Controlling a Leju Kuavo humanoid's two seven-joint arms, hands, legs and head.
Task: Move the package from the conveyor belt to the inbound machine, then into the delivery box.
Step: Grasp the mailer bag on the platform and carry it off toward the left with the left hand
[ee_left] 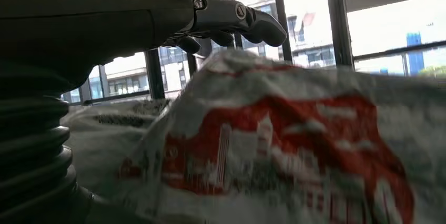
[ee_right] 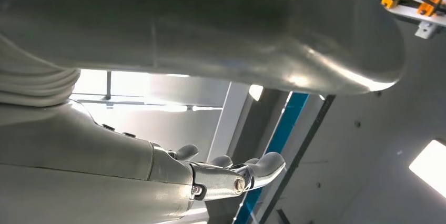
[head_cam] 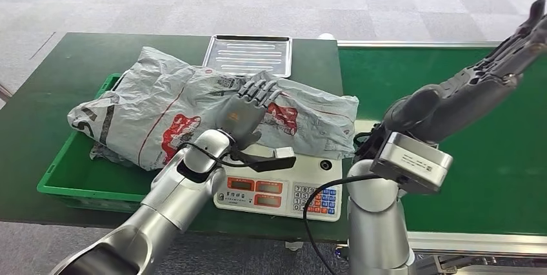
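Left hand laid flat, fingers apart, on crumpled grey-and-red plastic package; right hand outstretched, empty, at 2 o'clock.

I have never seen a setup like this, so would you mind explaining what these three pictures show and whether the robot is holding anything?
This is a humanoid robot with two silver arms. The head view looks down from its body; the other two pictures come from cameras at its wrists, so they look tilted.

A grey package printed in red lies on a weighing scale, the inbound machine, and another lies over a green crate. A metal tray sits behind them, and the green conveyor belt runs on the right.

The left robot hand rests on a package, fingers spread, not closed around it. The right robot hand is raised over the belt, open and holding nothing.
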